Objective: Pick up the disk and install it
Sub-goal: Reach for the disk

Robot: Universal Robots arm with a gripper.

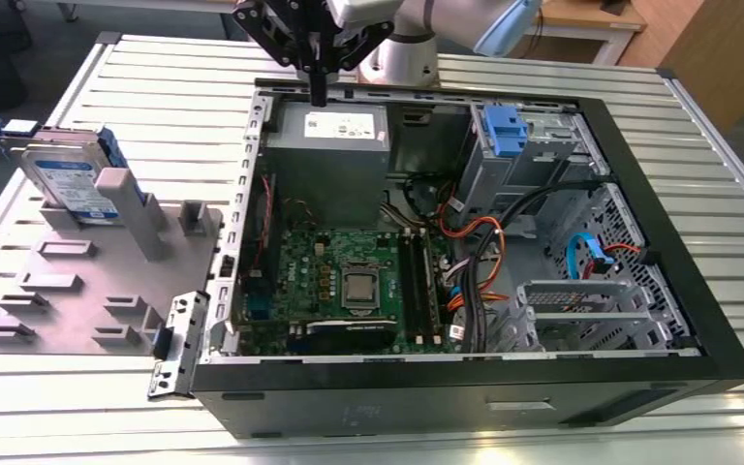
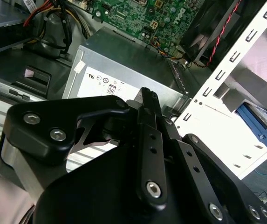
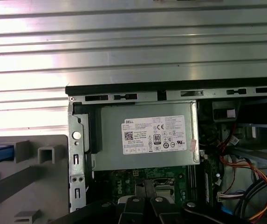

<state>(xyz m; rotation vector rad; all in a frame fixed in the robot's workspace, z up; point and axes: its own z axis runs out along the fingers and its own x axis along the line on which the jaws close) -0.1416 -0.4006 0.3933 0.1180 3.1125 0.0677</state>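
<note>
One claw [image 1: 317, 89] to watch: in the exterior view it hangs over the far edge of the open computer case [image 1: 476, 383]. Its fingers are pressed together and pinch nothing, and the tips sit just above the grey power supply [image 1: 330, 145]. Your disk [image 1: 69, 179] is well apart from it — standing on edge in the grey holder [image 1: 88, 291] on the slatted counter [image 1: 152, 87]. That puts it outside the case, on the exterior view's left, with its blue-and-white label facing the camera. Inside the case you can see the green motherboard [image 1: 346, 276] and, in the far corner, a blue tab [image 1: 504, 131] on a metal cage.

In the second wrist view the black fingers [image 2: 147, 121] lie flat against each other. The power supply's stickered face is just beyond the tips, and the motherboard is further on. A blue rail [image 2: 260, 133] shows past the brightly lit case wall — you cannot tell for certain that it is the disk's.

In the first wrist view you look down on the power supply, with the counter slats beyond it. A corner of the holder sits beside the case, with a strip of blue at its edge.
</note>
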